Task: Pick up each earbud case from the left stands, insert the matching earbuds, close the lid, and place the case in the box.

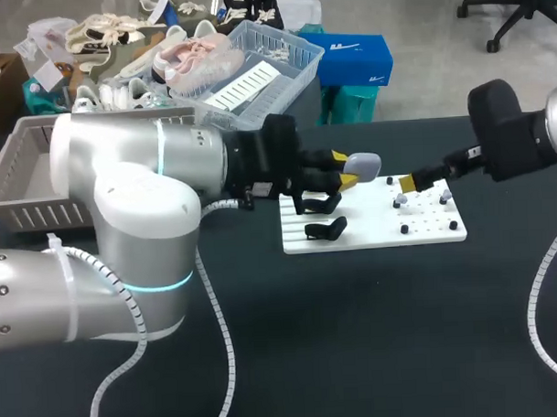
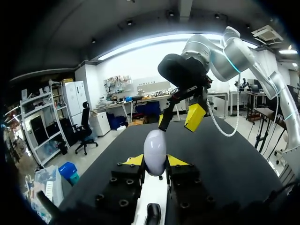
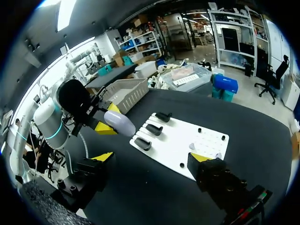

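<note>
The dark counter (image 1: 357,352) carries everything, and 2 arms come over it. The left arm (image 1: 122,196) bulks so large in the head view that it cuts off most of the slatted grey box (image 1: 21,172) at the counter's left end. The right arm (image 1: 514,132) enters from the right side, with only 1 yellow tip showing from above.

Between them lies 1 white board (image 1: 371,234). From overhead I count 2 black stands (image 1: 327,229) on its left part. The right wrist view shows 3 in a row, all bare, so the left arm's wrist is hiding the third from overhead.

The left jaws are clenched on the 1 grey earbud case (image 1: 364,164). They hold it nearly level in the air above the board's left half, clear of the stands. Its near end is lost between the fingers in the left wrist view.

The right jaws stand wide apart with nothing in them, hanging over the board's right part.

There sit 2 small pale earbuds (image 1: 400,201) among black pegs, too small to make out their shape.
</note>
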Robot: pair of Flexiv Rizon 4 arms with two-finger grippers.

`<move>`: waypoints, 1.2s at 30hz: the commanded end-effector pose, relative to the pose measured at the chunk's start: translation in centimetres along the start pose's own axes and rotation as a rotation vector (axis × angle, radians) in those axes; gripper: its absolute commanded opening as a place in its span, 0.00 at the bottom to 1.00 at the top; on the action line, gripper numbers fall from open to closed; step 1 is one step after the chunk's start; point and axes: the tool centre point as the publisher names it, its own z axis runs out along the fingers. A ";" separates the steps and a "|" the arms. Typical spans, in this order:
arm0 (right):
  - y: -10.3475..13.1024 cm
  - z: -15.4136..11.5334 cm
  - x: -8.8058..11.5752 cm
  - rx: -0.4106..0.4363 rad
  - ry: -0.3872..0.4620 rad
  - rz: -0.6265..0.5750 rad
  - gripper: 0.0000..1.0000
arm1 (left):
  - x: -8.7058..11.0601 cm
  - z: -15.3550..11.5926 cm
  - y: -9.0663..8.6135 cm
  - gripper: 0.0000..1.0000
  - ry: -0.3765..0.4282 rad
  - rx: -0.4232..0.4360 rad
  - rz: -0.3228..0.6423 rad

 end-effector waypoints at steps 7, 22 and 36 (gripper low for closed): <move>1.0 0.3 0.0 -0.079 -0.004 -0.016 1.00 | -0.5 1.3 -0.5 0.00 -0.052 -0.063 0.012; 0.2 1.2 -1.0 -0.090 0.001 -0.025 1.00 | -0.1 1.3 -1.7 0.00 -0.049 -0.037 0.018; 0.1 2.1 -1.3 -0.106 0.002 -0.028 1.00 | -0.6 1.4 -2.1 0.00 -0.059 -0.022 0.025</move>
